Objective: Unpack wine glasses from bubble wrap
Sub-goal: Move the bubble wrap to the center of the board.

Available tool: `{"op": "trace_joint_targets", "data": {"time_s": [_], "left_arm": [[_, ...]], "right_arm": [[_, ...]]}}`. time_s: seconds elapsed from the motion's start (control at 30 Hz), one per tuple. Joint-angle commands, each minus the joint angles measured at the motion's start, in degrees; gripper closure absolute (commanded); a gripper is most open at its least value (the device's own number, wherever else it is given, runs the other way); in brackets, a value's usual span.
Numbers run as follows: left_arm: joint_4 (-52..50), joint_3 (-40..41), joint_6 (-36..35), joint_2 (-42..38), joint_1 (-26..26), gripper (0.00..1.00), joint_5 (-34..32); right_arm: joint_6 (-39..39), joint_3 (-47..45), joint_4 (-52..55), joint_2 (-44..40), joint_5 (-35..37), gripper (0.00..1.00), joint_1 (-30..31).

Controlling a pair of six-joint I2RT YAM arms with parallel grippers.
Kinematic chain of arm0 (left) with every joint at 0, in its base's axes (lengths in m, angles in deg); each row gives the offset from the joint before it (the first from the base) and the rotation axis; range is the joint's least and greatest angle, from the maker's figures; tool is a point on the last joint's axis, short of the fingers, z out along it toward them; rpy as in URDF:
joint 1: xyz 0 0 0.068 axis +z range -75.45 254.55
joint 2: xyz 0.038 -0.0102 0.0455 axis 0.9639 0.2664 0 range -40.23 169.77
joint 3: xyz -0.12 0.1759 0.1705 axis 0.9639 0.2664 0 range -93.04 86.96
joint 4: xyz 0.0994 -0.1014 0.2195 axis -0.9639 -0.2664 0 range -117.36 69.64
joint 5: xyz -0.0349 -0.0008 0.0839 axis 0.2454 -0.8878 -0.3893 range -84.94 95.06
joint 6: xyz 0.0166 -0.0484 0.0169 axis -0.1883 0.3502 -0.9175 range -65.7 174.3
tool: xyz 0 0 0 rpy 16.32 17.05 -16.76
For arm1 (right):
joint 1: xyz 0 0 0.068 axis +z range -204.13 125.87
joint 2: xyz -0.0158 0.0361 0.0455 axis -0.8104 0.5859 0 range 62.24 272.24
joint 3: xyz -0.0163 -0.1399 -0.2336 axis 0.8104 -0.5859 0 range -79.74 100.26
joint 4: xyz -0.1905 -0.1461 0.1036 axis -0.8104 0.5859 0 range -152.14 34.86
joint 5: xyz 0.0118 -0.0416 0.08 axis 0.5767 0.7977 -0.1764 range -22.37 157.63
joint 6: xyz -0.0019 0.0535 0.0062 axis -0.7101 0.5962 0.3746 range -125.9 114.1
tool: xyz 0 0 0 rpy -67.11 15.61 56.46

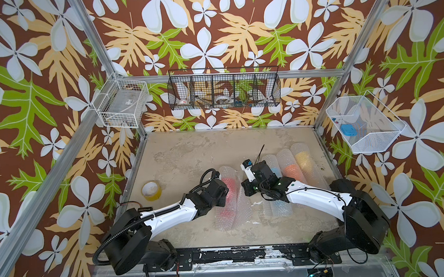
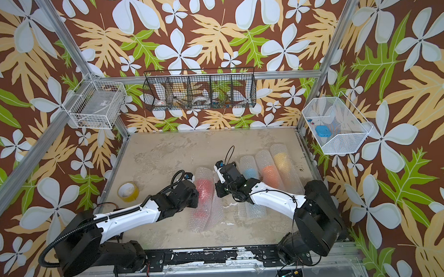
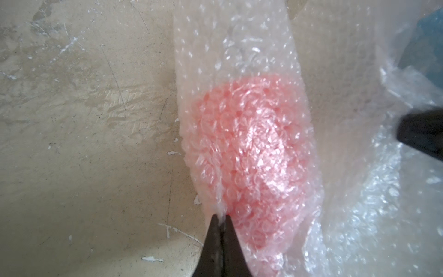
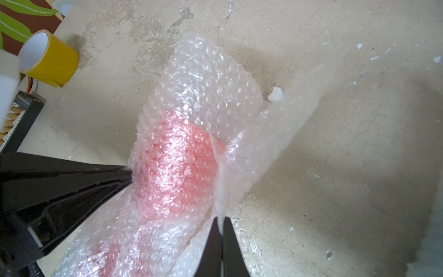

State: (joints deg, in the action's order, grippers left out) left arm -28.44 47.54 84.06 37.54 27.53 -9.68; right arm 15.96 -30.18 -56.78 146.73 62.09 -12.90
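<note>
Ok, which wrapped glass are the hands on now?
The red glass, nearest the tape roll: left hand and right hand both pinch its bubble wrap. The blue glass, orange glass and yellow glass are not held.

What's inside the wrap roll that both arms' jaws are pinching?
A red glass, showing only as a pale pink blur through the wrap. Two red patches lie along the roll; its stem, rim and exact pose are hidden by the layers.

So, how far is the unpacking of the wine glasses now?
Done: none; all four glasses sit in wrap. In hand: the left gripper and right gripper pinch the bubble wrap around the red glass, one flap lifted. Remaining: that one, plus the blue glass, orange glass and yellow glass.
</note>
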Motion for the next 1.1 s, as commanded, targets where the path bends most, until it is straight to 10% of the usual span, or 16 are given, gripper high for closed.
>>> {"op": "trace_joint_targets", "data": {"time_s": [0.0, 0.5, 1.07], "left_arm": [[-0.7, -0.22, -0.42, -0.9, 0.09, 1.0, -1.8], [5.52, 4.74, -0.03, -6.74, 8.77, 1.0, 6.21], [9.55, -10.91, -3.21, 7.33, 28.84, 1.0, 14.87]], "right_arm": [[0.13, -0.13, -1.32, 0.92, 0.01, 1.0, -0.1], [-1.13, 4.27, -3.21, 4.45, -1.89, 1.0, -0.66], [-4.96, 38.39, 1.14, 29.68, -6.41, 1.0, -2.38]]}}
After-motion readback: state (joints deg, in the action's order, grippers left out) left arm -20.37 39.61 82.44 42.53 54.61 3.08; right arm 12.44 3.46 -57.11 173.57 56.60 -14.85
